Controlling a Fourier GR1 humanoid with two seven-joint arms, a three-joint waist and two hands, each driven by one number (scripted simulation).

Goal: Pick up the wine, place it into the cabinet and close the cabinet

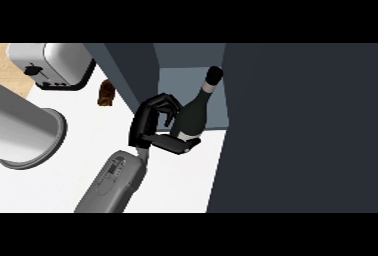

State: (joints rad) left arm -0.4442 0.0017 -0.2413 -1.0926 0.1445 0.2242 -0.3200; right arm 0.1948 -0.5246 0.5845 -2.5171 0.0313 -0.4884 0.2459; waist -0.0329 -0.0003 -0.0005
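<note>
A: What is filling the right of the head view?

B: The cabinet door, a big dark panel standing open. It is covering most of the cabinet, so only a strip of pale shelf is showing.

A: And which arm is working?

B: Hard to tell; one forearm is entering from the lower edge, left of centre. I am judging it the left hand. Its fingers and thumb are curling round the lower body of the wine, which is tilting, neck toward the cabinet, at the shelf's front edge.

A: How should it be finishing the placing?

B: By bringing the bottle upright, carrying it deeper past the door's edge, and setting its base flat before the fingers are letting go.

A: What is unclear?

B: Whether the base is touching the shelf. The other hand is not showing. The toaster is cut off at the top edge, and the small brown thing beside it is unreadable.
</note>
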